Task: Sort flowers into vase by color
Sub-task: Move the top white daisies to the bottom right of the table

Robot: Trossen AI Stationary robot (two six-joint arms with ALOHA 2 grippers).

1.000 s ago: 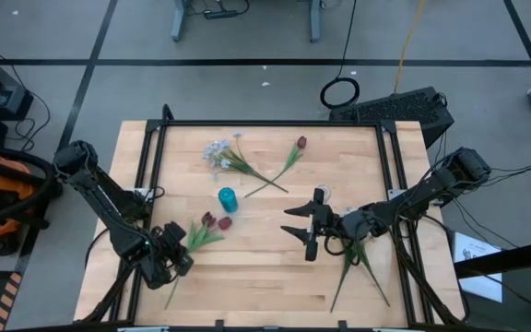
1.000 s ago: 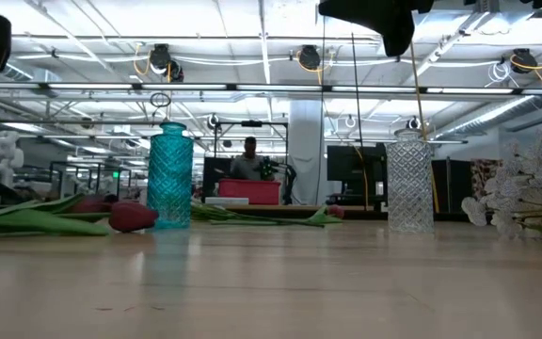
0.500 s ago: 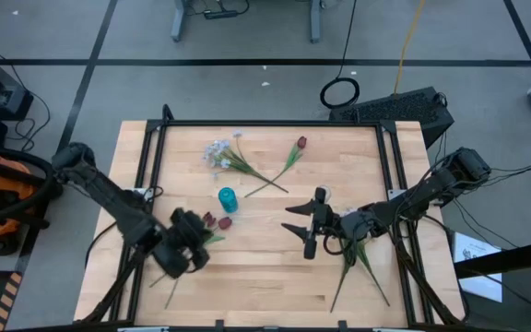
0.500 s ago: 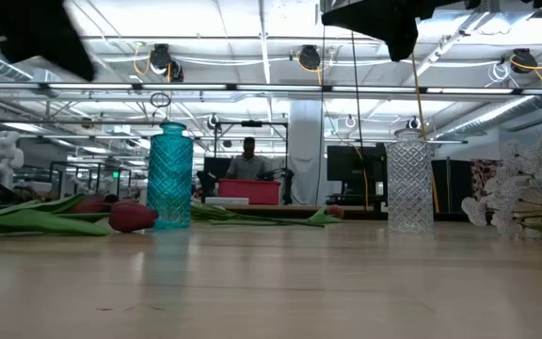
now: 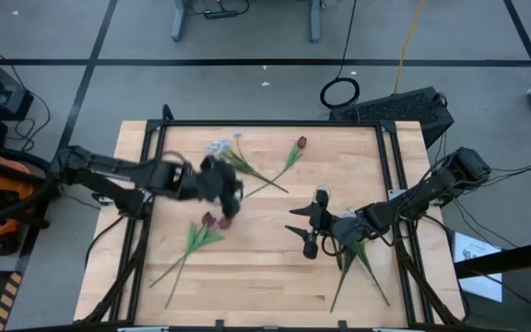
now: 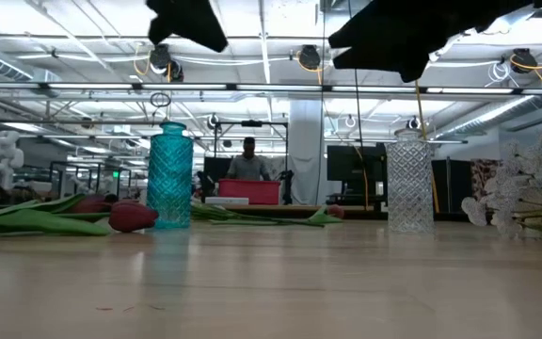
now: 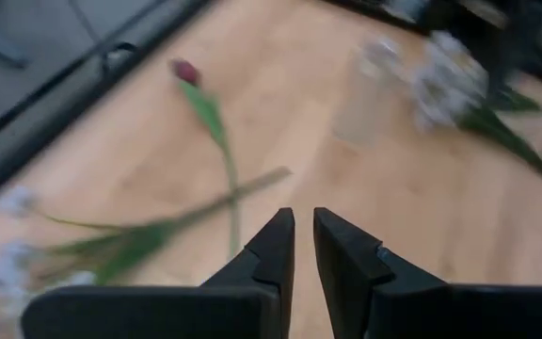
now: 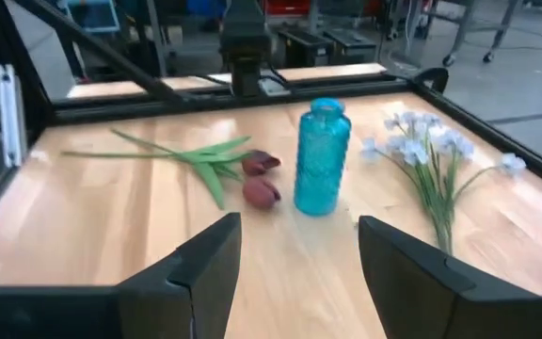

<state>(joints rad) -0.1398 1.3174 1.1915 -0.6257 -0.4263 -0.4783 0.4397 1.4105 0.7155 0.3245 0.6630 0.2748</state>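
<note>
We see the left claw (image 5: 226, 190) reaching out over the middle of the table (image 5: 275, 281), hanging above the teal vase (image 8: 322, 155) and hiding it from overhead. Its fingers are drawn close, only a thin slit between them, and nothing is in it. Our reading is that it travels empty this way to stay slim over the stems, on its way to a pick.

The right claw (image 8: 299, 231) hovers well above the table on its own side, fingers spread wide and empty, facing the teal vase across bare wood. The clear vase (image 6: 409, 181) stands just beside it. It looks to be waiting – open, so it can take a stem with no extra motion.

No flower is in either vase, so the sorting has everything ahead of it. Both vases stand upright near the centre, within reach of either arm (one per colour, we take it).

The count:
- Vases: two, one teal and one clear.
- Red tulips: three. A pair (image 8: 260, 177) lies just beside the teal vase, heads toward it and stems trailing to the left arm's near corner. The third (image 5: 300, 143) lies alone by the far edge.
- White sprays: two that we can make out. One (image 5: 218, 149) is at the far edge. The other (image 6: 520, 193) lies by the right arm, its stems partly under that arm – how many stems each bunch holds we cannot tell.

The paired tulips lie closest to the left claw, so we judge them the likeliest first pick.
</note>
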